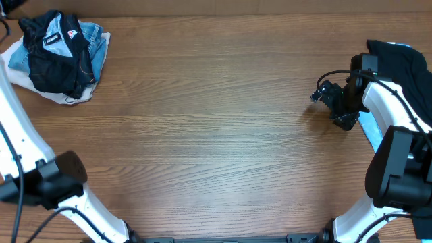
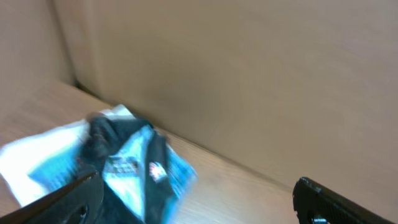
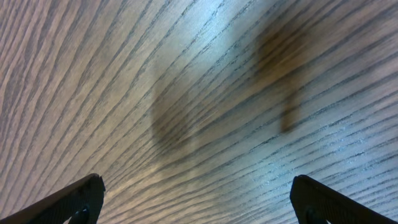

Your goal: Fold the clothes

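The clothes, a black jersey [image 1: 57,57] with white print and small logos, lie bunched on a pile at the table's far left corner. In the left wrist view the jersey [image 2: 134,168] is blurred, and it lies below and between the wide-apart fingers of my left gripper [image 2: 199,211]. That gripper is open and holds nothing. It is past the left edge of the overhead view. My right gripper [image 1: 331,101] hangs open over bare wood at the right. In its own view the right gripper [image 3: 199,205] has nothing between its fingers [image 3: 74,199].
Blue denim [image 1: 100,42] and a white cloth [image 1: 17,67] lie under the jersey. A plain black garment [image 1: 401,61] and a light blue item [image 1: 368,131] sit at the right edge beside the right arm. A beige wall [image 2: 249,74] rises behind the pile.
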You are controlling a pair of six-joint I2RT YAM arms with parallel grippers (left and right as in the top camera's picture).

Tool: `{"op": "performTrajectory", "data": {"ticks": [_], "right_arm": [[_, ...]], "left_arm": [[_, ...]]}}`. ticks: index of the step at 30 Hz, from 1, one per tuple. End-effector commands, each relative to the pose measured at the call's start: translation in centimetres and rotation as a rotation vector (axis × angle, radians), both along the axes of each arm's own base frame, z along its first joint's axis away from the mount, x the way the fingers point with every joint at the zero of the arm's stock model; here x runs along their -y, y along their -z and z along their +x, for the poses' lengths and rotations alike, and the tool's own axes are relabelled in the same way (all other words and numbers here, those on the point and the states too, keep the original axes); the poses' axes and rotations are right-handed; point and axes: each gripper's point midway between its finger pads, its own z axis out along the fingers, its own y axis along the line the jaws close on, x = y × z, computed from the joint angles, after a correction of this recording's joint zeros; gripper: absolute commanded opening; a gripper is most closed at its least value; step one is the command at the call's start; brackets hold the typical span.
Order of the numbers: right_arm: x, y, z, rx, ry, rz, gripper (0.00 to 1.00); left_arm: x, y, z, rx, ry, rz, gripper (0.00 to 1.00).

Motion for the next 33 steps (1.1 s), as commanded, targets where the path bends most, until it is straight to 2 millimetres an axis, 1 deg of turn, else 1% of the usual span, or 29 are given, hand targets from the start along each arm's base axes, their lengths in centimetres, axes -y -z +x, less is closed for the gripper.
{"op": "performTrajectory", "data": {"ticks": [1, 4, 6, 8, 11, 12, 16, 20, 22, 26, 27, 29, 33], "right_arm": [[0.2, -1.0, 0.1, 0.029, -0.002, -0.016, 1.00], [0.2, -1.0, 0.1, 0.029, -0.002, -0.016, 1.00], [0.2, -1.0, 0.1, 0.029, -0.002, -0.016, 1.00], [0.2, -1.0, 0.1, 0.029, -0.002, -0.016, 1.00], [0.2, -1.0, 0.1, 0.029, -0.002, -0.016, 1.00], [0.2, -1.0, 0.1, 0.029, -0.002, -0.016, 1.00], [0.2, -1.0, 0.1, 0.029, -0.002, -0.016, 1.00], [0.2, -1.0, 0.1, 0.029, -0.002, -0.016, 1.00], [0.2, -1.0, 0.1, 0.029, -0.002, -0.016, 1.00], [0.2, -1.0, 0.1, 0.029, -0.002, -0.016, 1.00], [0.2, -1.0, 0.1, 0.029, -0.002, -0.016, 1.00], [0.2, -1.0, 0.1, 0.029, -0.002, -0.016, 1.00], [0.2, -1.0, 0.1, 0.029, -0.002, -0.016, 1.00]], "left_arm": [[5.6, -3.5, -3.3, 0.045, 0.197, -0.089, 1.00], [8.9, -5.3, -6.8, 0.045, 0.296, -0.127, 1.00], [10.7, -6.5, -9.0, 0.053, 0.352, -0.129, 1.00], [12.0, -7.3, -11.5, 0.046, 0.377, -0.115, 1.00], [13.9, -7.9, -15.5, 0.021, 0.410, -0.069, 1.00], [14.7, -8.1, -17.2, 0.011, 0.422, -0.056, 1.00], [17.0, -9.2, -22.0, 0.019, 0.441, -0.021, 1.00], [19.3, -10.9, -26.4, 0.079, 0.470, 0.029, 1.00], [20.7, -11.8, -28.2, 0.124, 0.504, 0.045, 1.00], [24.5, -13.5, -32.4, 0.237, 0.640, 0.067, 1.00], [25.4, -13.7, -33.6, 0.259, 0.666, 0.069, 1.00], [26.3, -13.5, -35.3, 0.273, 0.673, 0.076, 1.00], [27.8, -12.1, -38.5, 0.281, 0.673, 0.082, 1.00]]}}
